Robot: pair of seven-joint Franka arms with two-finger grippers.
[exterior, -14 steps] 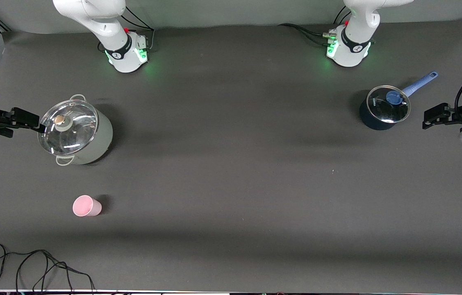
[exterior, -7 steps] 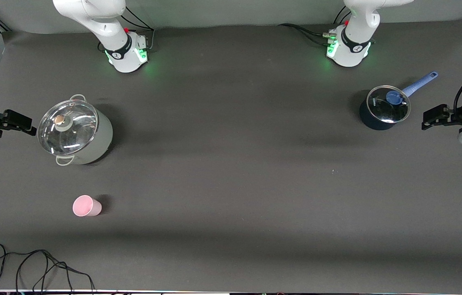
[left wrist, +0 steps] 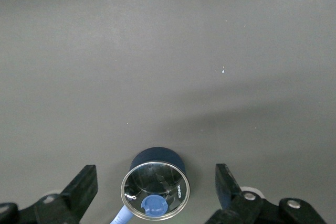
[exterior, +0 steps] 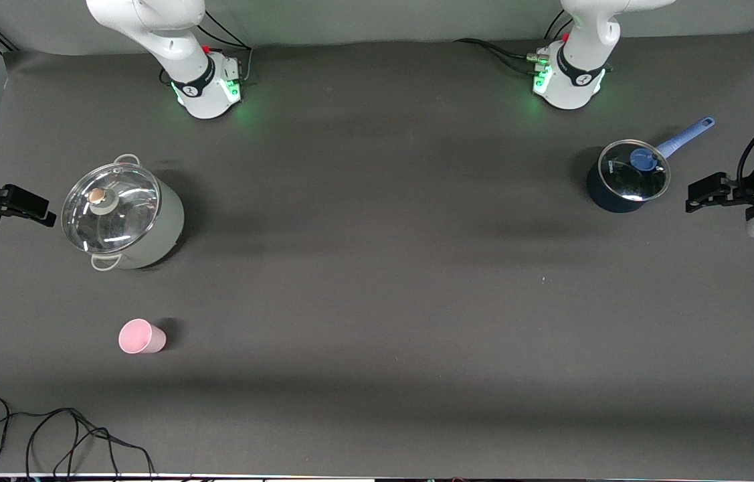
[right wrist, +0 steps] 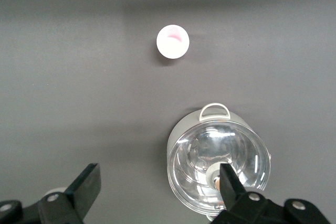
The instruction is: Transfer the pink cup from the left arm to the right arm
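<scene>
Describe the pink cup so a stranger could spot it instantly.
Find the big grey pot with a glass lid at the right arm's end of the table. The pink cup stands nearer the front camera than that pot, alone on the dark mat. It is the only pink thing, handleless and far smaller than either pot.

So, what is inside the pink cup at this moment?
The pink cup stands upright on the table, mouth open. Only its pale pink inner wall and bottom show; nothing appears to be in it.
</scene>
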